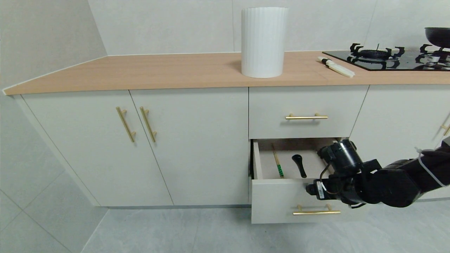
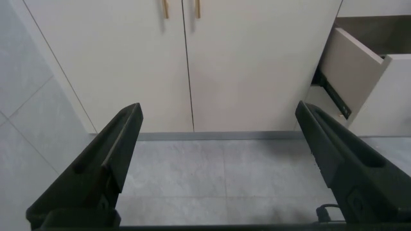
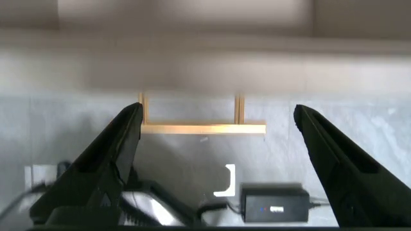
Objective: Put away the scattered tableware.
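Note:
The lower drawer [image 1: 281, 200] stands pulled out. Inside it lie a pair of wooden chopsticks with green ends [image 1: 278, 165] and a black spoon [image 1: 299, 166]. A pale long utensil [image 1: 336, 66] rests on the wooden counter beside the hob. My right arm's wrist [image 1: 351, 175] hangs over the drawer's front right corner. My right gripper [image 3: 218, 112] is open with nothing in it, and the drawer's gold handle [image 3: 202, 129] shows between its fingers, farther off. My left gripper [image 2: 217, 109] is open and empty, low above the floor and facing the cabinet doors [image 2: 186, 58].
A tall white ribbed canister [image 1: 263, 42] stands on the counter [image 1: 158, 72]. A black gas hob [image 1: 386, 56] with a dark pan [image 1: 437, 35] is at the far right. The upper drawer [image 1: 306, 112] is closed. Grey tile floor [image 1: 175, 228] lies in front.

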Controlling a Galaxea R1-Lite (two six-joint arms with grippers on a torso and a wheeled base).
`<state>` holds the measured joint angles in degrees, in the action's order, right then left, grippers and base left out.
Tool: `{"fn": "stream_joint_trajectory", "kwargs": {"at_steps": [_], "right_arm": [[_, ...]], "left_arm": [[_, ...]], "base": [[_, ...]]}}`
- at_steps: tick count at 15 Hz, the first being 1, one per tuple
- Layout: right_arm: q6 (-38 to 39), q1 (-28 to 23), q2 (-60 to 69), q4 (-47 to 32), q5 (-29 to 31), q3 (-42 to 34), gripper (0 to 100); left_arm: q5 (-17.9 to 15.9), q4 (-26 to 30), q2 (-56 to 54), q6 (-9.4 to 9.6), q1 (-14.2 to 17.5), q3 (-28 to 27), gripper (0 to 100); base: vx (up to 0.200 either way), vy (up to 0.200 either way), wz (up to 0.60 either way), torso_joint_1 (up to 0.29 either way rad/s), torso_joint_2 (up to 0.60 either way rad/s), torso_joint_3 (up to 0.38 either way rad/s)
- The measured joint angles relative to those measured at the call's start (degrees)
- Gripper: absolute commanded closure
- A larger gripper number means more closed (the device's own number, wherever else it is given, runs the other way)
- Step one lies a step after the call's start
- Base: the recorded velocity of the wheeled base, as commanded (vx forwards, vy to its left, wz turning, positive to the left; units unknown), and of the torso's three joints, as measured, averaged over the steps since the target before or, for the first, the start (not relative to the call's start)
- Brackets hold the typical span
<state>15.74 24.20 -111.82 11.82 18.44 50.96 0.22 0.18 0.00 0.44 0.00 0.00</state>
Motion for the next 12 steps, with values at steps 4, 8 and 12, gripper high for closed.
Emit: {"fn": "stream_joint_trajectory", "kwargs": {"at_steps": [4, 8, 12], "right_arm": [[-2.3, -0.9, -2.9, 0.5, -0.4, 5.4, 0], [-2.4, -1.8, -6.4, 0.3, -1.5, 11.5, 0], [-2.9, -3.4, -10.1, 0.3, -2.9, 18.2, 0]], "left_arm": [[0.0, 0.0, 0.0, 0.0, 0.0, 0.0, 0], [0.0, 0.0, 0.0, 0.0, 0.0, 0.0, 0], [0.0, 0.0, 0.0, 0.0, 0.0, 0.0, 0]], "base": [[0.0, 0.0, 0.0, 0.0, 0.0, 0.0], [0.0, 0.0, 0.0, 0.0, 0.0, 0.0], [0.0, 0.0, 0.0, 0.0, 0.0, 0.0]]}}
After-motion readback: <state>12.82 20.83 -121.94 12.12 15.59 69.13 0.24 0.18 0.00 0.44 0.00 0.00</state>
